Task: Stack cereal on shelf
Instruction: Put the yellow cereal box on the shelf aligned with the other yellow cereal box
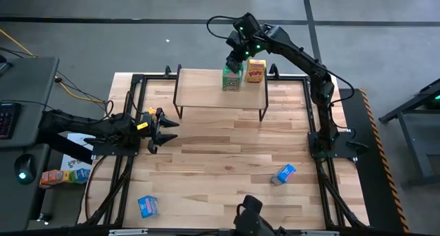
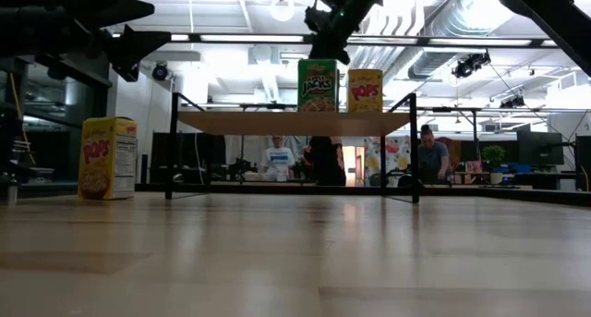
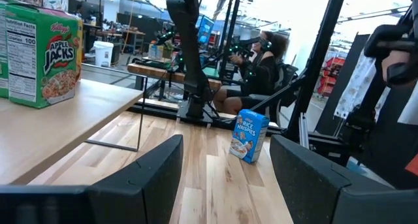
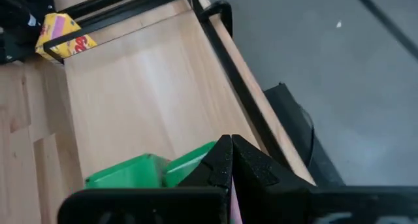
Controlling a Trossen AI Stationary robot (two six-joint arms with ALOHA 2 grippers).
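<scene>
The shelf [image 1: 206, 91] stands at the table's far edge on black legs. A green cereal box [image 1: 232, 79] [image 2: 317, 84] and a yellow one [image 1: 256, 71] [image 2: 365, 90] stand upright side by side on its right half. My right gripper [image 1: 240, 55] [image 4: 230, 152] is shut just above the green box's top [image 4: 130, 172]. My left gripper [image 1: 165, 129] [image 3: 225, 165] is open and empty near the table's left edge. One blue box [image 1: 283, 174] [image 3: 249, 134] stands at the right. Another blue box [image 1: 148, 206] lies near-left. A yellow box [image 2: 108, 157] [image 4: 62, 38] stands beside the left arm. My right gripper comes down from above with its shut fingertips [image 4: 219, 162] right over the green box's top edge [image 4: 189, 162]. I cannot tell whether they touch it. The box stands upright on the shelf board.
The shelf's left half [image 1: 196, 84] is bare board. Black frame rails [image 1: 134, 98] run along the table's left and right sides. More coloured boxes [image 1: 58, 175] lie off the table to the left. People sit in the room beyond [image 2: 277, 160].
</scene>
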